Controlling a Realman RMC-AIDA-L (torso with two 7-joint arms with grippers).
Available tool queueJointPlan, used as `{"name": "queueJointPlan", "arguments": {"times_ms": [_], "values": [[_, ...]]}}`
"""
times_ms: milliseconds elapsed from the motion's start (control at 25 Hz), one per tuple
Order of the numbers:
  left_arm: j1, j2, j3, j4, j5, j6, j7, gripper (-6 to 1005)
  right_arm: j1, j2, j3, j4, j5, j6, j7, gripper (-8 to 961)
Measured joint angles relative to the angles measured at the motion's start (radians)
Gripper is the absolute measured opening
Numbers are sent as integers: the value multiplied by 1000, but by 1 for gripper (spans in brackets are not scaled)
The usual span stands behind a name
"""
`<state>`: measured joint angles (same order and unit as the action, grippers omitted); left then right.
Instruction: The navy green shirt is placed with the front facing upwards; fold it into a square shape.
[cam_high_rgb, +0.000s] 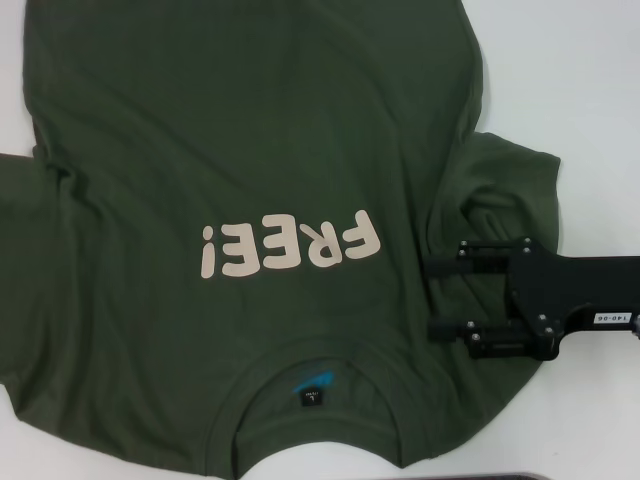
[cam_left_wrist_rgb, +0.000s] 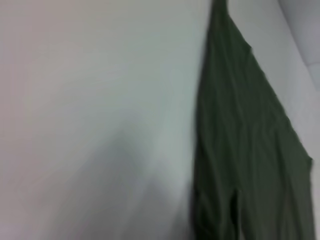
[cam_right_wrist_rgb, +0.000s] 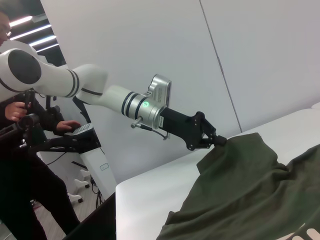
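1. head view: the navy green shirt (cam_high_rgb: 250, 180) lies front up on the white desk (cam_high_rgb: 580, 80), collar toward me, cream "free!" lettering (cam_high_rgb: 290, 245) reading upside down from here.
2. small blue neck label (cam_high_rgb: 310, 385) shows inside the ribbed collar (cam_high_rgb: 320, 420) at the near edge.
3. my right claw (cam_high_rgb: 432, 295) reaches in from the right, over the shirt's right side just below the bunched sleeve (cam_high_rgb: 505, 185). its two black fingers are spread apart, nothing between them; tips sit on or over the cloth, can't tell which.
4. right wrist view: my left claw (cam_right_wrist_rgb: 220, 141) is at the far side of the shirt (cam_right_wrist_rgb: 240, 190), tips pressed together on a raised edge of the fabric, pinching it up off the desk (cam_right_wrist_rgb: 150, 195).
5. left wrist view: only a hanging strip of green cloth (cam_left_wrist_rgb: 240, 150) beside bare white desk (cam_left_wrist_rgb: 100, 125); own fingers not seen there.
6. person (cam_right_wrist_rgb: 20, 150) at a stand in the background behind my left arm.
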<state>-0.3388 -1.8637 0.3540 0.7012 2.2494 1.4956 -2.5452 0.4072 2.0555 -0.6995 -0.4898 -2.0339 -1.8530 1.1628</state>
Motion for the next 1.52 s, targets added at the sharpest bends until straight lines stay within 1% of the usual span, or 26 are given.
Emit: {"name": "queueJointPlan", "arguments": {"times_ms": [200,280,400,440,480,520,600,680,840,1040,1120,1200,1320,1400,1520], "values": [[-15,7,-58,5,-7,117,27,28,-1,0,0,0,-2,1,0,732],[-24,7,-75,4,-12,151,32,28,0,0,0,0,-2,2,0,732],[-43,-10,-81,-14,-22,164,35,29,0,1,0,1,-3,4,0,732],[-43,-10,-81,-14,-22,164,35,29,0,2,0,1,-3,6,0,732],[-53,-21,-80,-26,-23,159,36,29,1,3,-1,1,-3,7,0,732],[-72,-48,-77,-43,-23,148,44,29,1,3,-3,0,-3,9,0,732],[-85,-64,-76,-49,-22,140,48,30,1,4,-5,1,-3,12,0,732],[-107,-91,-74,-57,-17,126,54,30,1,4,-6,1,-3,12,0,732],[-132,-130,-66,-63,-13,117,67,31,1,4,-7,1,-3,12,0,732],[-158,-153,-63,-71,-13,115,75,32,0,6,-8,3,-3,12,0,731],[-166,-168,-53,-73,-13,113,80,32,-1,6,-8,4,-3,12,0,731],[-172,-178,-31,-77,-15,92,82,33,-1,6,-8,5,-3,12,0,731],[-177,-179,-9,-107,-18,53,87,33,-1,6,-8,4,-3,12,0,731],[-183,-175,-9,-141,-20,40,108,34,-3,6,-8,3,-3,12,0,731],[-190,-176,-8,-175,-20,21,126,35,-6,7,-6,3,-3,12,0,731]]}}
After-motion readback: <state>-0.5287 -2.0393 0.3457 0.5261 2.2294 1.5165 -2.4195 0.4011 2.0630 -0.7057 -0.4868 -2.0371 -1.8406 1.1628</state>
